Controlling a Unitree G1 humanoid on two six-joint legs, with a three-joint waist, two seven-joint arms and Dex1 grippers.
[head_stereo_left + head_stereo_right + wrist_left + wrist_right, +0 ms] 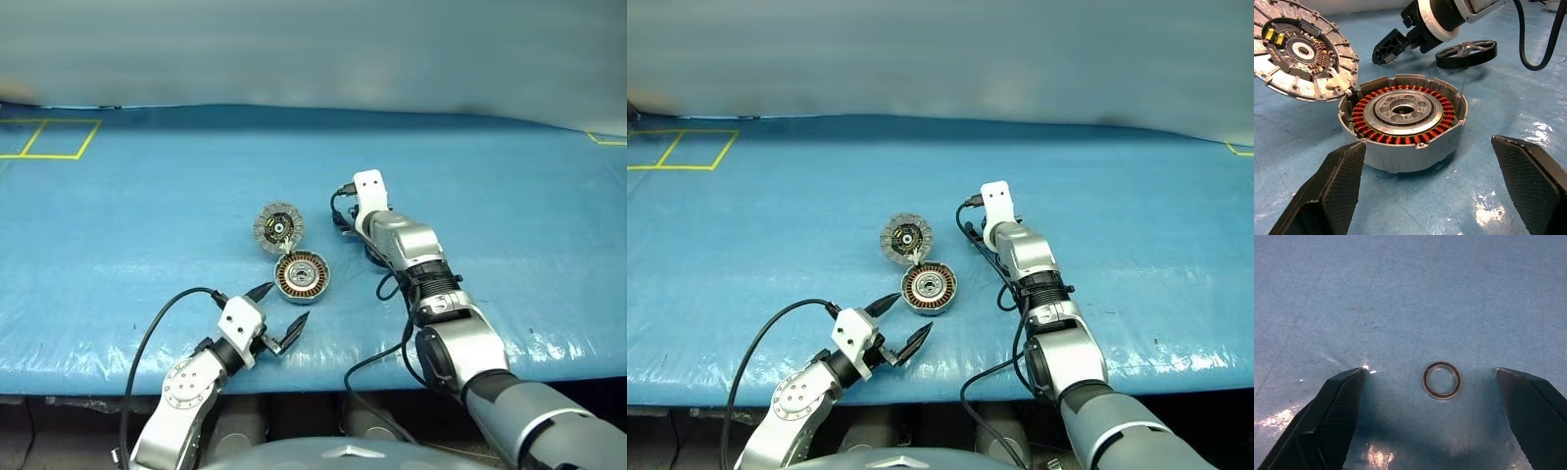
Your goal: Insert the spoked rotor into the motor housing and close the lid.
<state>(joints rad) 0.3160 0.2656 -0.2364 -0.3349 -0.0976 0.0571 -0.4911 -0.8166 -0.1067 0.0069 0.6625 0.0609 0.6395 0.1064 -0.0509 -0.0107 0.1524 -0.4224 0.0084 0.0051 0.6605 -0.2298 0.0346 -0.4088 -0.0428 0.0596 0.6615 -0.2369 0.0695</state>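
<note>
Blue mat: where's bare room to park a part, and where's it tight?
Bare: the wide stretch of blue mat left of the open lid, up to the yellow tape square; also the mat right of the right arm. Tight: the middle, where lid, motor housing, spoked rotor, right gripper and left gripper cluster.

Motor housing point(1400, 156) matt cast metal, glossy copper windings; table cover point(147, 196) shiny plastic sheet

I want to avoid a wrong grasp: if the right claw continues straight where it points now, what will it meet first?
Most likely the small thin ring, lying flat on the blue cover between the open right claw fingers, not the rotor. Depth is unclear.
</note>
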